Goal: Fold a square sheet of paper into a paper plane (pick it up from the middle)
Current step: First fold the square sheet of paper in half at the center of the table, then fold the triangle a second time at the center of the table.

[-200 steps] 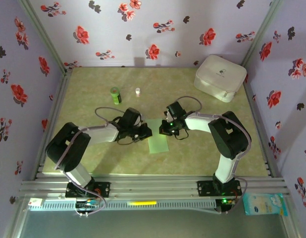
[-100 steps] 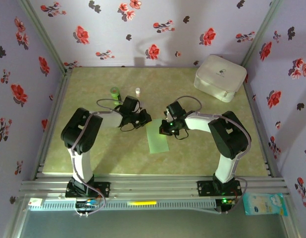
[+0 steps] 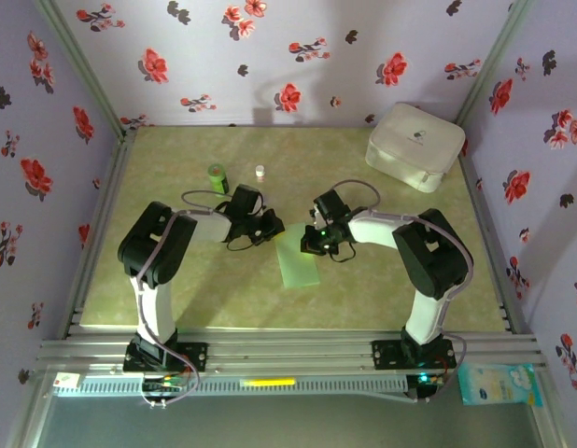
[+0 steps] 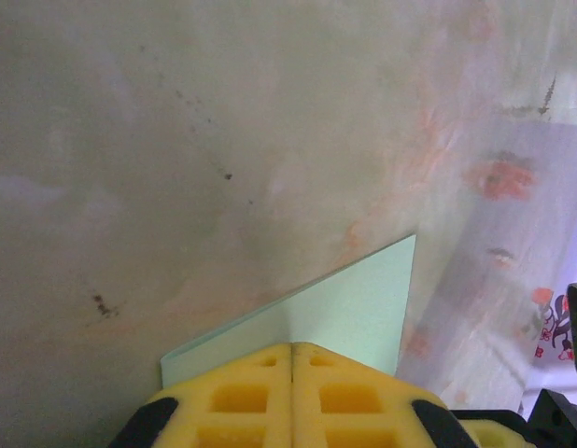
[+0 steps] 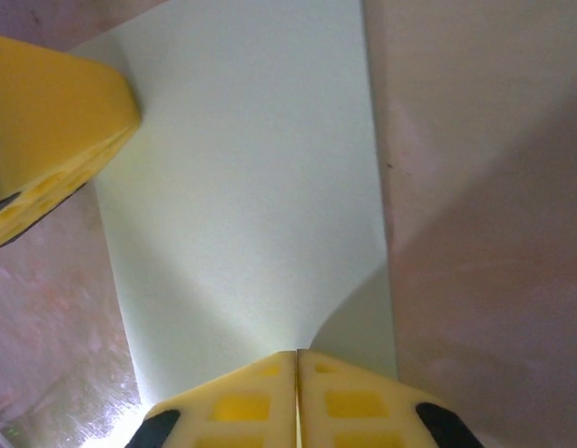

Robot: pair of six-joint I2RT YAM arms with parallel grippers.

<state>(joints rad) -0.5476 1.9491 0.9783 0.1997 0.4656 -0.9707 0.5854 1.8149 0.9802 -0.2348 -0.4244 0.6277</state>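
Both tools point(image 3: 277, 225) point(image 3: 309, 246) at sheet's point(image 3: 298, 267) far end

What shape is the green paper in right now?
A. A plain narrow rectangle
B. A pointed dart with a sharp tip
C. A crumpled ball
A: from the top camera the sheet of paper is a long, narrow rectangle with straight edges and no pointed tip. The right wrist view also shows it smooth, with straight sides.

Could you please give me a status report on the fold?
Left claw shut on the paper sheet, at its corner. Right claw opening at its edge. Green bottle and white case stand well clear.
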